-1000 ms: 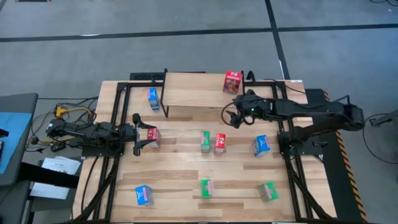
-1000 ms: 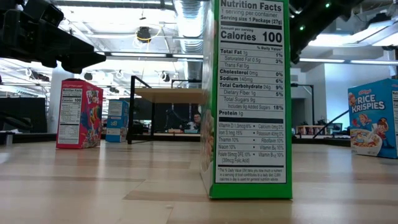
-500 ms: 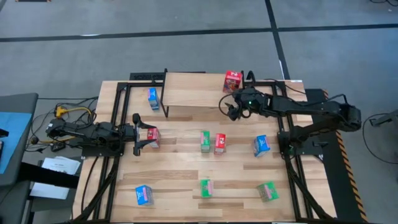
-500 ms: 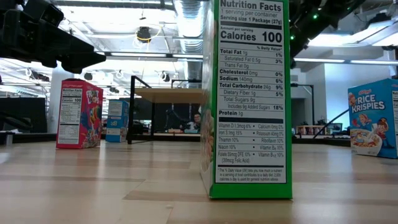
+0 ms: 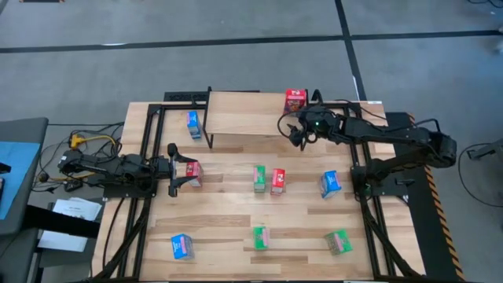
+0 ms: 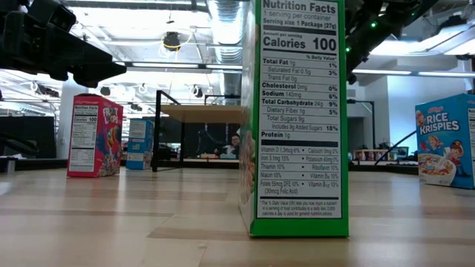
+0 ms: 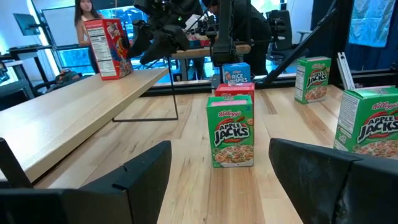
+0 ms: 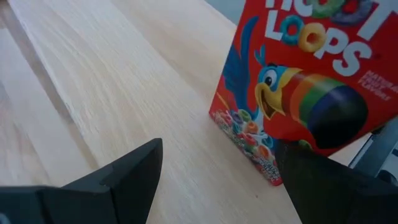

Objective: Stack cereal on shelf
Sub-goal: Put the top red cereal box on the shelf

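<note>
Since a second ago your right arm has pulled back from the open table toward the shelf, and its right gripper now hangs at the shelf's right end, just beside the red box standing there. The fingers are spread and hold nothing; the wrist view shows the Froot Loops front upright on the pale plank, with the right finger up against it. That looks like a box just set down, placed at the far end so the rest of the plank stays free for the others.

Your left gripper has not shifted. It sits raised at the table's left side with its fingers released, just beside a second red box; whether they touch it I cannot tell.

Eight boxes are off the plank. A blue box stands on the table by the shelf's left legs, a green box and a third red box stand together mid-table, and another blue box is to their right. One blue and two green sit along the near edge.
</note>
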You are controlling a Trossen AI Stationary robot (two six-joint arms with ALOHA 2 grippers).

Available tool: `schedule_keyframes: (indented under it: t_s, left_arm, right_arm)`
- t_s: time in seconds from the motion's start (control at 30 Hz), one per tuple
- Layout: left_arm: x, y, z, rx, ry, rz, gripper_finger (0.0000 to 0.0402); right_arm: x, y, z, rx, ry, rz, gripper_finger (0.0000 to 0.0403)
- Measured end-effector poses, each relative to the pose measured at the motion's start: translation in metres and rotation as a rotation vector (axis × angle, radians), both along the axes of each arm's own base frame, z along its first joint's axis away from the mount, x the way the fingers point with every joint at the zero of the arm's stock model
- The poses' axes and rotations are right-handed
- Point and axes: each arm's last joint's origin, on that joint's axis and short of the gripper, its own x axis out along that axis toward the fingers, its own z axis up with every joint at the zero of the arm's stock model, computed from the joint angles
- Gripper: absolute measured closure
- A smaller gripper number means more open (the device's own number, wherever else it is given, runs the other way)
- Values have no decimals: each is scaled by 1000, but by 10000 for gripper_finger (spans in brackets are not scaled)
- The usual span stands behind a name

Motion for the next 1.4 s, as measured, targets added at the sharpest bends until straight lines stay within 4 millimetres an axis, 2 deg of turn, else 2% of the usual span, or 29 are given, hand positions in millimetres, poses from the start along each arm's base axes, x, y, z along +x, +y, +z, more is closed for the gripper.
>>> schedule_keyframes:
  t_s: [0.2, 0.73, 0.87, 1.13, 1.4]
  left_arm:
    - [0, 0, 0, 0, 0, 0, 139]
    - [0, 0, 0, 0, 0, 1, 139]
    - [0, 0, 0, -1, 0, 1, 139]
    - [0, 0, 0, -73, -11, -2, 139]
    - [0, 0, 0, -78, -12, -3, 139]
  right_arm:
    - [-1, -2, 0, 1, 0, -7, 69]
    - [10, 25, 0, 99, -92, 31, 70]
    - [11, 29, 0, 134, -125, 14, 84]
    - [11, 35, 1, 106, -178, -129, 130]
    - [10, 34, 2, 96, -242, -255, 137]
